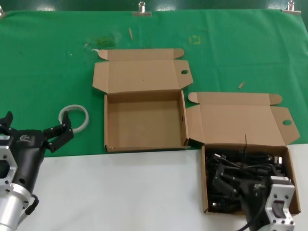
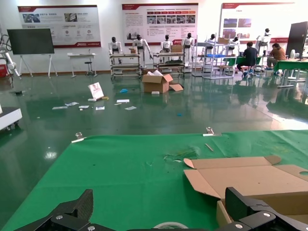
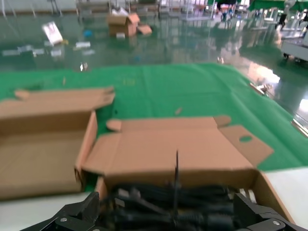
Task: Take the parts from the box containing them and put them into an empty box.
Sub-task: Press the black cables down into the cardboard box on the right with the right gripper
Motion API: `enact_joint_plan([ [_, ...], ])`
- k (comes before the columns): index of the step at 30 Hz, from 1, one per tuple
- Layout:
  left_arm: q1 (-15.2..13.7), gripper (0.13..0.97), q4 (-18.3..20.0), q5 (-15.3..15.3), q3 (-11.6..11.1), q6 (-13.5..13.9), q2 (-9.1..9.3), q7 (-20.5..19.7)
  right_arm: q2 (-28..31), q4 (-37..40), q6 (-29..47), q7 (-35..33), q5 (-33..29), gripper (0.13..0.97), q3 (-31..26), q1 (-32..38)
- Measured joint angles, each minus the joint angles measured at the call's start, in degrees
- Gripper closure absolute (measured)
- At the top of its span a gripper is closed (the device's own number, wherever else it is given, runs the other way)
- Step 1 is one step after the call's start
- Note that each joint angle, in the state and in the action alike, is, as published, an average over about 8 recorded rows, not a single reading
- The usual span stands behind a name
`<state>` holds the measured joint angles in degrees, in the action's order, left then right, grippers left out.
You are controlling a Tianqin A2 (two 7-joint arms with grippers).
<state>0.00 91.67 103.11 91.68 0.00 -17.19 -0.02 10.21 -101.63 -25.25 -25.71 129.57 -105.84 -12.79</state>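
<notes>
I see the cords heaped in the right box, near edge of the table. My right gripper sits low over that heap, jaws spread wide; whether it touches them I can't tell. The empty box lies left. My left gripper hangs beside a tape ring, jaws apart.

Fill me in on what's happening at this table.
A two-armed robot is moving black power cords from one cardboard mailer box into the empty box beside it. Nothing has been moved yet: the cords all lie tangled in the right-hand box. The right pincer is open and sits low over that pile, holding nothing. The left pincer waits open near a pale tape ring on the green cloth.
</notes>
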Motion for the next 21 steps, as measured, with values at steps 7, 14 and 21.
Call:
enact_joint_plan([
  [7, 0.0, 0.132, 0.0, 0.0, 0.0, 0.0, 0.0, 0.0, 0.0, -1.58, -4.52, -8.01, 4.59, 0.129, -0.53, -1.63],
  [14, 0.0, 0.132, 0.0, 0.0, 0.0, 0.0, 0.0, 0.0, 0.0, -3.61, -8.26, -18.84, 10.42, 0.129, 1.16, -3.01],
  [21, 0.0, 0.132, 0.0, 0.0, 0.0, 0.0, 0.0, 0.0, 0.0, -5.77, -10.55, -31.86, 17.52, 0.129, 4.74, -4.13],
])
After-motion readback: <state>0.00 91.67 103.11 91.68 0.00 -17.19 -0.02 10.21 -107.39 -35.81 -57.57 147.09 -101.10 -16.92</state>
